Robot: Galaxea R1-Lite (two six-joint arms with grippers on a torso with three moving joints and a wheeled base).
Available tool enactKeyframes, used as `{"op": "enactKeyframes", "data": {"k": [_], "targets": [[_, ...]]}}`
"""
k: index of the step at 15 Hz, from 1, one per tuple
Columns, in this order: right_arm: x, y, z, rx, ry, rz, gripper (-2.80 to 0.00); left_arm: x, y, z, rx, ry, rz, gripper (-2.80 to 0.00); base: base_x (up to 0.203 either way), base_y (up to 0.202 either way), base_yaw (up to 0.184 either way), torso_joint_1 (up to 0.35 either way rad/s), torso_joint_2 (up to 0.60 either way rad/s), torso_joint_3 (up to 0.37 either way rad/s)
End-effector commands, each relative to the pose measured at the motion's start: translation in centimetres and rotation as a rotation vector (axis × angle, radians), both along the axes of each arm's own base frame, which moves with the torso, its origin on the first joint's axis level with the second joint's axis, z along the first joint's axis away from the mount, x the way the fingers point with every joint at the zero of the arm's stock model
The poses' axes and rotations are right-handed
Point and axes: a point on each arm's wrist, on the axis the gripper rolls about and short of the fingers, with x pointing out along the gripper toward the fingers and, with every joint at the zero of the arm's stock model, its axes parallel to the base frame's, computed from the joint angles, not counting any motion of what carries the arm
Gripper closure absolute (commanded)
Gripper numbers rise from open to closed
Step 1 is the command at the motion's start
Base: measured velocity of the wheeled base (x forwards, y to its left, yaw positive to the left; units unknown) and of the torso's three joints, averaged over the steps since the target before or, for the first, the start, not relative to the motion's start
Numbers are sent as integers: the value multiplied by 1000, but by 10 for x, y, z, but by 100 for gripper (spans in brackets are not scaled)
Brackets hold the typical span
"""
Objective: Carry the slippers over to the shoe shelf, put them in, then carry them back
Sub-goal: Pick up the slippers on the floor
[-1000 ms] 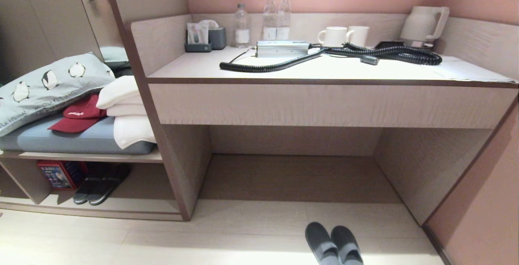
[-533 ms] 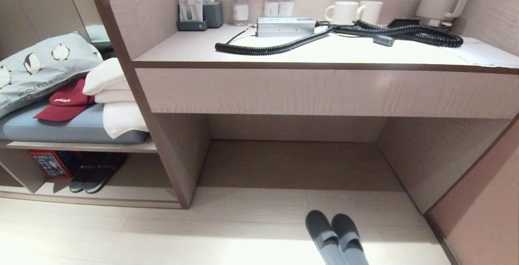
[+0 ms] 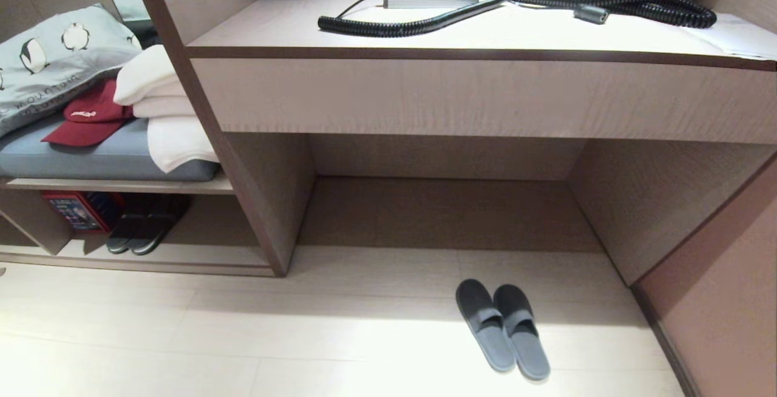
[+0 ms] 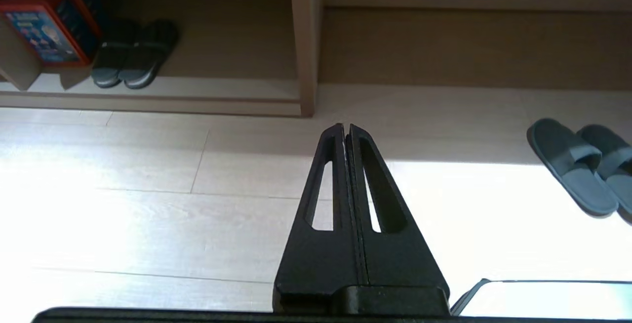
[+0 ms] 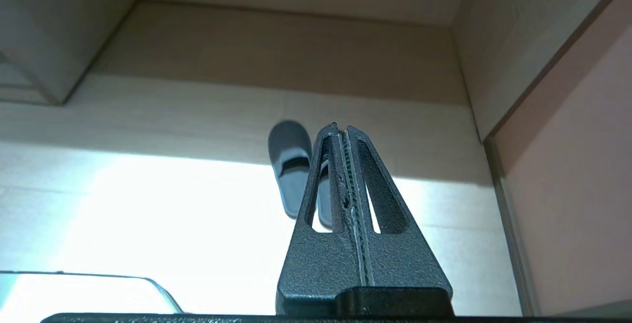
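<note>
Open floor (image 3: 182,336) all around the slippers (image 3: 502,328), reachable from above and from either side. Right of them, a wall (image 3: 722,300) close by, narrowing that side. Behind, the desk recess (image 3: 443,215), roomy but roofed by the worktop (image 3: 485,33). In the shoe shelf (image 3: 200,260), a darker pair (image 3: 141,234) and a red box (image 3: 76,210) filling the left part; right part free, low overhead.

Head view high, facing desk; low wrist views sharing floor slippers (image 3: 502,328).
</note>
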Motion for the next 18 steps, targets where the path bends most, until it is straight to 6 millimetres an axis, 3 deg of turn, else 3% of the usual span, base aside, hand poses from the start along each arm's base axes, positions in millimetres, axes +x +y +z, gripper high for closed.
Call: {"op": "enactKeyframes", "data": {"k": [1,18], "targets": [[0,0,0,0,0,0,0,0,0,0,-1,2,1,0,0,0,0,2,6,-190],[0,0,0,1,0,0,0,0,0,0,-1,2,1,0,0,0,0,3,3,-199]]}}
